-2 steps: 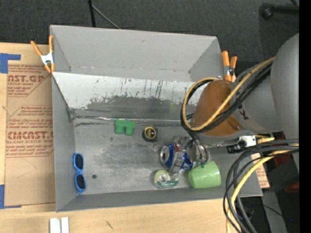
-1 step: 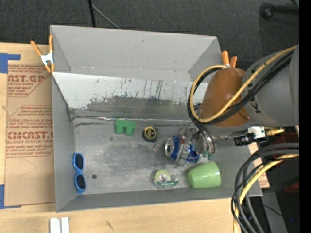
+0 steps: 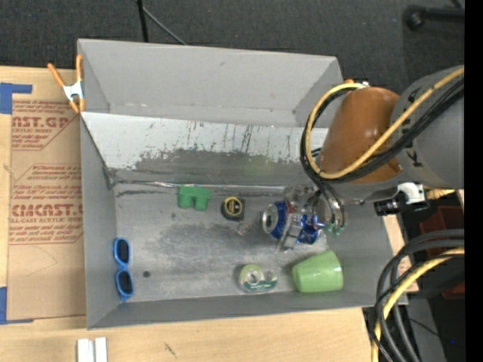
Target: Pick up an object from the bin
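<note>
Gripper (image 3: 311, 216) is down in the right half of the bin (image 3: 189, 104), right at the blue-and-silver can-like thing (image 3: 281, 221). That thing lies on the floor just above the green cup (image 3: 318, 272).

Reads as the grasp step: tool at the object, lift not yet done. Can't tell if the gripper is open or closed; it blends into the can from this angle.

Can is on its side, long axis roughly left-right across the bin. Round silver end points left, toward the small dark round piece (image 3: 232, 207).

Next move, my guess: close across the short axis, then straight up, staying clear of the cup and the right wall.
</note>
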`<state>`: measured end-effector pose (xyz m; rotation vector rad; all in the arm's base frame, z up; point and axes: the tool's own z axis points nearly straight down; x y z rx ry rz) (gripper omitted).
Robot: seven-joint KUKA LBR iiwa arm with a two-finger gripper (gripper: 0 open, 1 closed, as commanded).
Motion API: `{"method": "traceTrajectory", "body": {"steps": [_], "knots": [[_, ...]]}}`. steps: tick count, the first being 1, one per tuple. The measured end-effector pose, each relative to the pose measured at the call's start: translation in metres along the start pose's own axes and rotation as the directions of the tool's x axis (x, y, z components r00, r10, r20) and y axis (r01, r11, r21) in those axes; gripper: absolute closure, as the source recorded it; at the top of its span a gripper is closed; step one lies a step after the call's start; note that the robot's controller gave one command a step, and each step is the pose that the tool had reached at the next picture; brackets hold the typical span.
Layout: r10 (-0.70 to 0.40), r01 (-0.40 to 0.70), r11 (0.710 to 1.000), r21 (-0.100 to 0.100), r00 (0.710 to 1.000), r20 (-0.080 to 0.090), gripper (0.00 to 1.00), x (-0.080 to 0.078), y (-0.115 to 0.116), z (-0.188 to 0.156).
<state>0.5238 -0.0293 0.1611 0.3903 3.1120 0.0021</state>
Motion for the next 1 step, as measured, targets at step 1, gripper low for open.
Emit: {"method": "traceTrajectory", "body": {"steps": [1], "knots": [[-0.001,0.001,1.000,0.000,1.000,-0.002,1.00,-0.0008,0.0008,-0.0173]]}}
